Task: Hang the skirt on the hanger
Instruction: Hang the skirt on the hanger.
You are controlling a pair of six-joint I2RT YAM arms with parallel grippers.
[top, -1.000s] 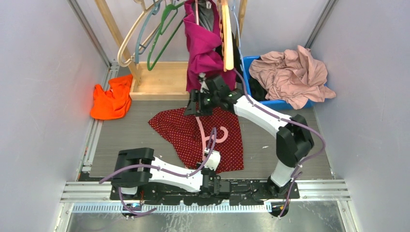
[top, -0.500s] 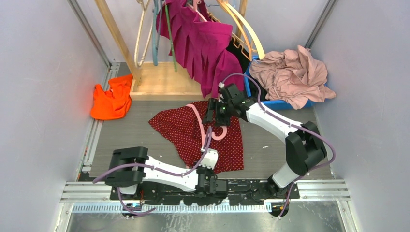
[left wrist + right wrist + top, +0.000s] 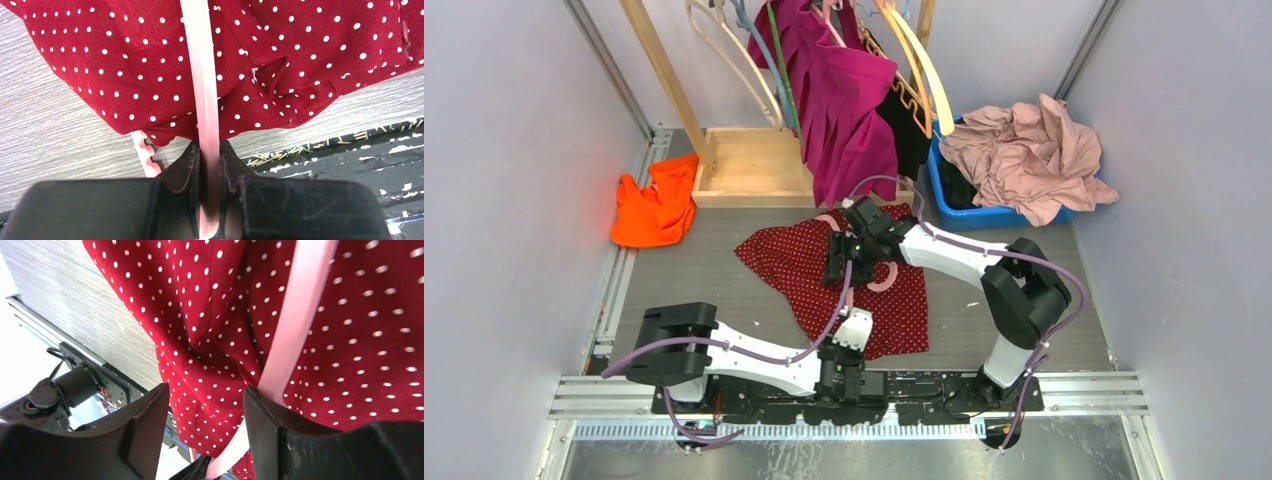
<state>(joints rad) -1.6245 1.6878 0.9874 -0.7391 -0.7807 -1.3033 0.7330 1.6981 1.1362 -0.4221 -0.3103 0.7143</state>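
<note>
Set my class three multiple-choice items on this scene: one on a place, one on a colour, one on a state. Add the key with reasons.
1. Where is the crumpled pale pink fabric garment?
A. at the far left
B. heaped on the blue plastic bin on the right
C. at the near edge

2. What colour are the dots on the dark red fabric skirt?
A. black
B. yellow
C. white

3. What state is the left gripper in?
A. shut on the thin pink plastic hanger
B. open and empty
C. shut on the skirt

Key:
1 B, it spills over the bin's rim.
2 C, both wrist views show white dots.
3 A, its jaws clamp the hanger's bar.
</note>
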